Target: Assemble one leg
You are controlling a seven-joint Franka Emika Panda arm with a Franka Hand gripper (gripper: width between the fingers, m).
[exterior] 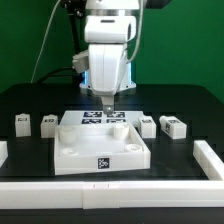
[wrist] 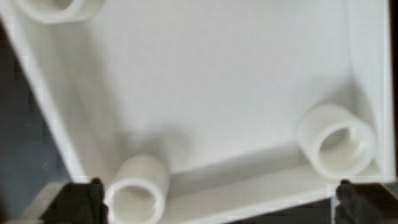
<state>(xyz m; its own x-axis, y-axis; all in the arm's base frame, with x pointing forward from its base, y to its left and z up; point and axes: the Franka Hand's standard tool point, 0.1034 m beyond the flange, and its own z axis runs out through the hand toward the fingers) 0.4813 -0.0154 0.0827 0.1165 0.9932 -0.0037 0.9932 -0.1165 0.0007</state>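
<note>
One leg stands on the black desk just beside the white plate, at the exterior view's right. The gripper hangs over the plate, its fingers spread wide, holding nothing.

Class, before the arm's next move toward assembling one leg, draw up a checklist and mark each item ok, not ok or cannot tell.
1. End effector open and empty: ok; its fingers stand wide apart in the wrist view.
2. Legs free to grasp: ok; two lie each side of the plate, untouched.
3. Plate sockets empty: ok for the three in the wrist view.
4. End effector above a leg: not ok; it hangs over the plate.
5. End effector clear of the plate's surface: cannot tell.
</note>
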